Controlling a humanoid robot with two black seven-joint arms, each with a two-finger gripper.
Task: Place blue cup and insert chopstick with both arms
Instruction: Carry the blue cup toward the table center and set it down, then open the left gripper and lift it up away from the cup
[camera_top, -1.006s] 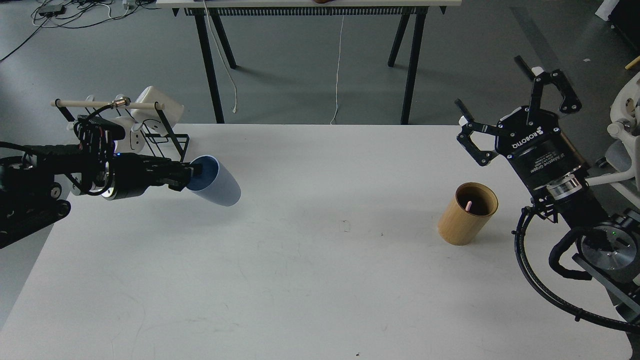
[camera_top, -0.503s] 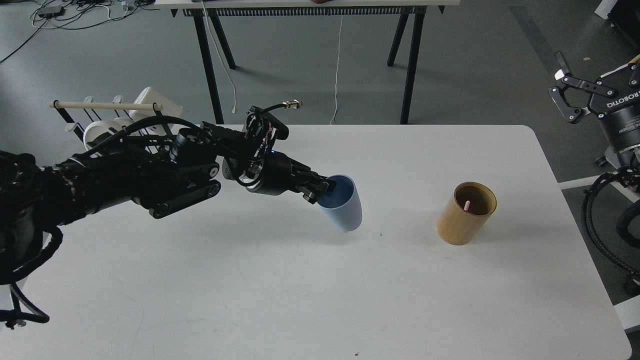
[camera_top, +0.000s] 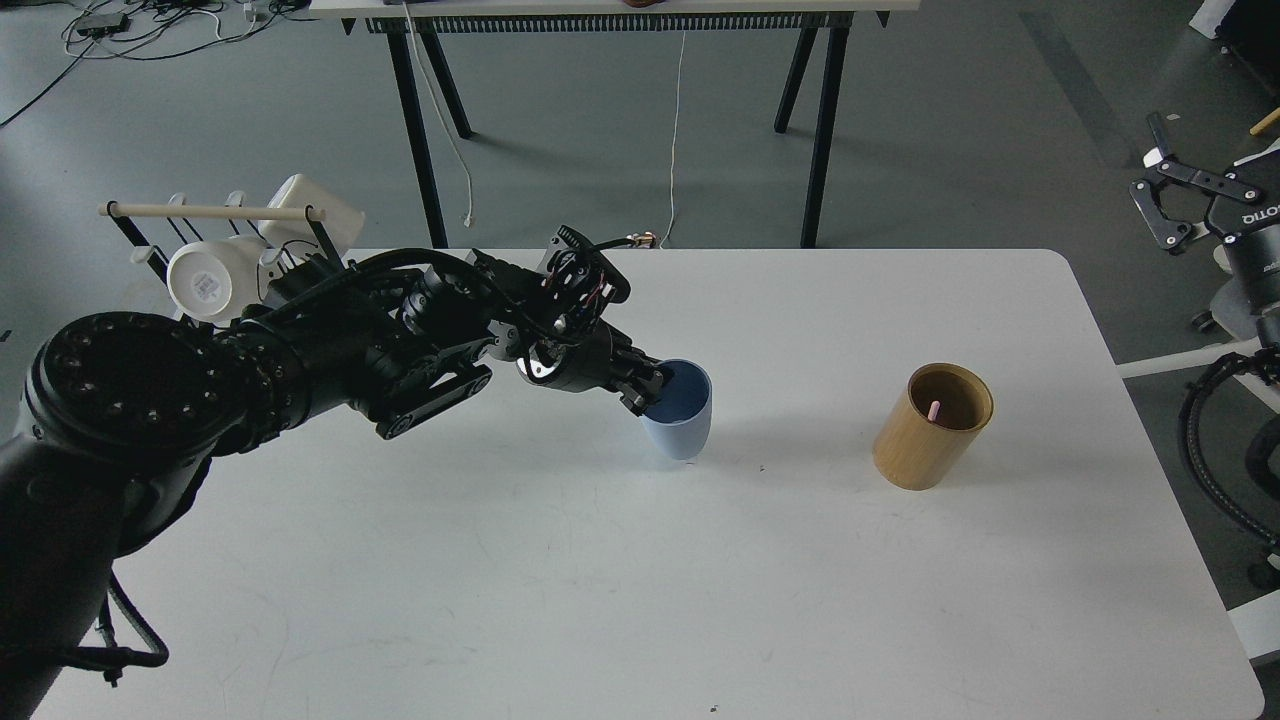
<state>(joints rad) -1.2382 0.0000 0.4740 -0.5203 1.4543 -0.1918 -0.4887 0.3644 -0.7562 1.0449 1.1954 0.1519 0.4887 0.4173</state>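
The pale blue cup (camera_top: 683, 425) stands nearly upright on the white table (camera_top: 640, 580) near its middle, mouth up. My left gripper (camera_top: 645, 388) is shut on the cup's left rim, one finger inside. A tan wooden cylinder (camera_top: 925, 432) stands to the right of the cup; the pink tip of a chopstick (camera_top: 934, 410) shows inside it, the rest hidden. My right gripper (camera_top: 1190, 195) is open and empty, raised off the table's far right edge.
A black wire rack (camera_top: 300, 245) with a pale wooden rod (camera_top: 210, 211) holds two white mugs at the table's back left. A dark-legged table stands behind on the grey floor.
My left arm swept the blue cup from the left side to the table's middle and turned it from tilted to nearly upright, touching down. My right arm pulled back to the right, off the table.
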